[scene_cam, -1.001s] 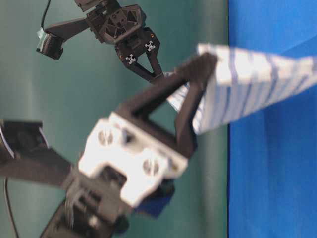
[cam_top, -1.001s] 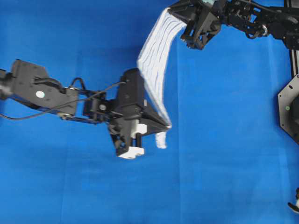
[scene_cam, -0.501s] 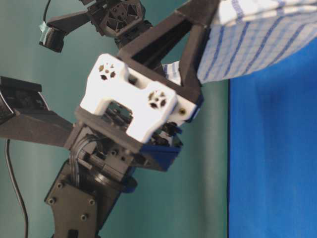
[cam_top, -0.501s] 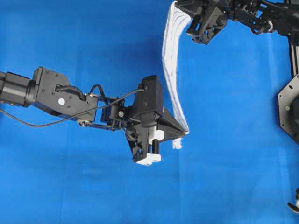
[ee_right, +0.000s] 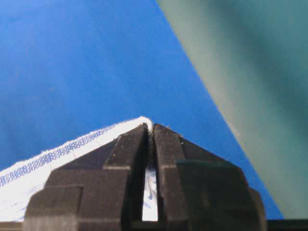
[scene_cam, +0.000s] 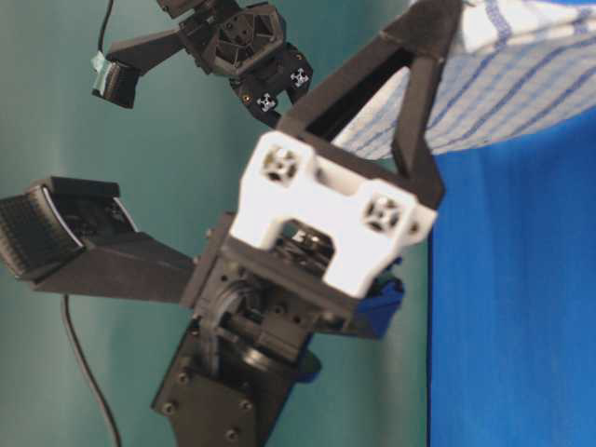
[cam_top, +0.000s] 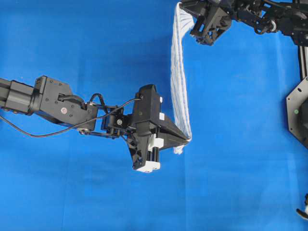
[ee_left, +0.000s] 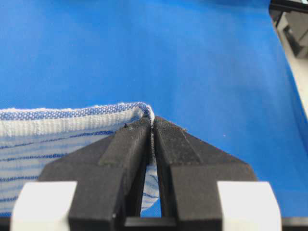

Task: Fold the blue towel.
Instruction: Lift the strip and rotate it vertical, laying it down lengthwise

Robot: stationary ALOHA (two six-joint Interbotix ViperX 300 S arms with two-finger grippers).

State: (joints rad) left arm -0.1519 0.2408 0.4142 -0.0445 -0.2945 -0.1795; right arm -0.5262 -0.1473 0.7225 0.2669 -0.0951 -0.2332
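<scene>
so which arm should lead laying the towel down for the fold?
Probably left. Both end effectors, left and right, are shut on corners of the blue towel, but the left sits mid-table with covering on every side; the right is at the far edge.

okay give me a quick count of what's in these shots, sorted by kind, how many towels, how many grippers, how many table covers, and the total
Striped towels: 1, the blue towel, stretched between both grippers
Grippers: 2, the left gripper and the right gripper, each shut on a towel corner
Table coverings: 1, the plain blue table covering
Total: 4
</scene>
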